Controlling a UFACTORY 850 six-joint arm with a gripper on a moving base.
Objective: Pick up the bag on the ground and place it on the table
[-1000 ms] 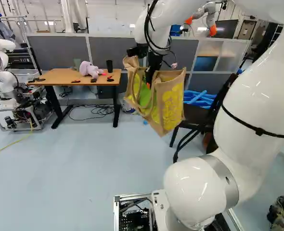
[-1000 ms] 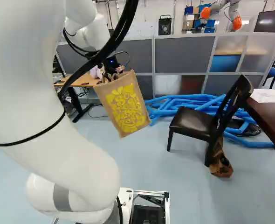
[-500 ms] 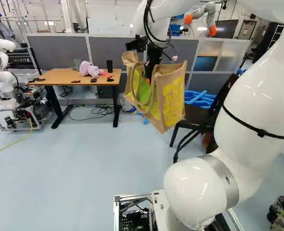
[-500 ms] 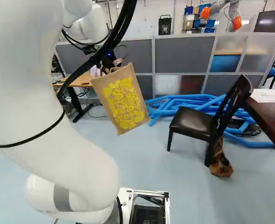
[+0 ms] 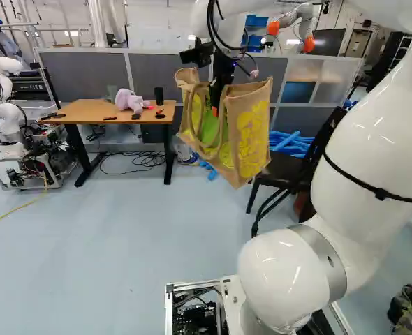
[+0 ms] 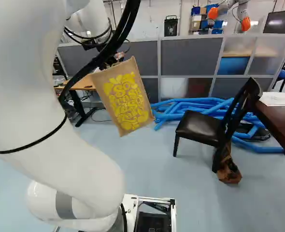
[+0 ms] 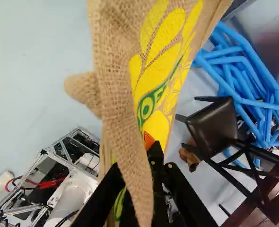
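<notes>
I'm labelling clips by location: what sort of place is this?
Most likely a robotics lab: another robot stands at the left of the left base view, a further robot arm shows beyond the grey partitions, and loose cables lie on the floor.

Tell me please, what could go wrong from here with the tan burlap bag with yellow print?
The black two-finger gripper holds the bag only near its top, and it hangs tilted, so it might swing or slip. Its loose tan handle loop could catch on something. If the brown wooden table with black legs is the goal, the bag might knock the black cylindrical container or the lilac soft toy there.
</notes>
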